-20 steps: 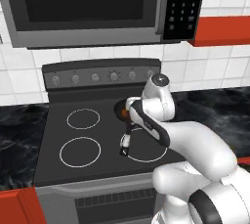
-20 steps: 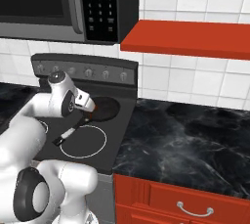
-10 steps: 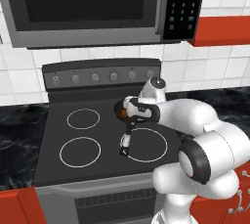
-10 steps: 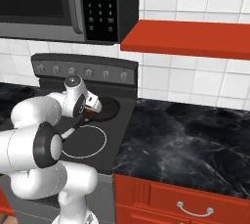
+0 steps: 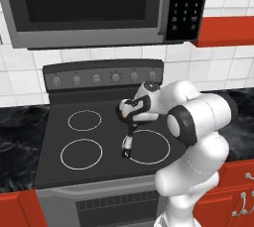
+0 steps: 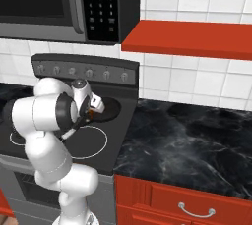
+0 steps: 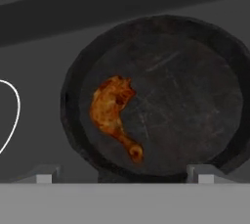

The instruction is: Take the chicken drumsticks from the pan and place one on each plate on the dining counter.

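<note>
The black pan (image 7: pixel 161 96) sits on the stove's back right burner, seen from just above in the hand view. One golden-brown chicken drumstick (image 7: pixel 111 113) lies in its left half, bone end toward me. My gripper (image 7: pixel 124 175) hangs open over the pan's near rim, with fingertips (image 7: pixel 46 174) wide apart and nothing between them. In the left base view my hand (image 5: pixel 130 112) covers the pan, and only the long handle (image 5: pixel 128 141) with its dark tip shows. In the right base view the pan (image 6: pixel 110 106) peeks out beside my gripper (image 6: pixel 91 113). The plates are out of view.
The black stove (image 5: pixel 79 141) has white burner rings and a knob panel (image 5: pixel 99 77) at the back. A microwave (image 5: pixel 94 8) hangs overhead and a red shelf (image 6: pixel 192 40) juts out at the right. Black marble counter (image 6: pixel 197 145) over red cabinets lies right of the stove.
My arm has folded up, with the elbow swinging high and to the right. The hand stays over the pan. The pan and its handle have not moved.
</note>
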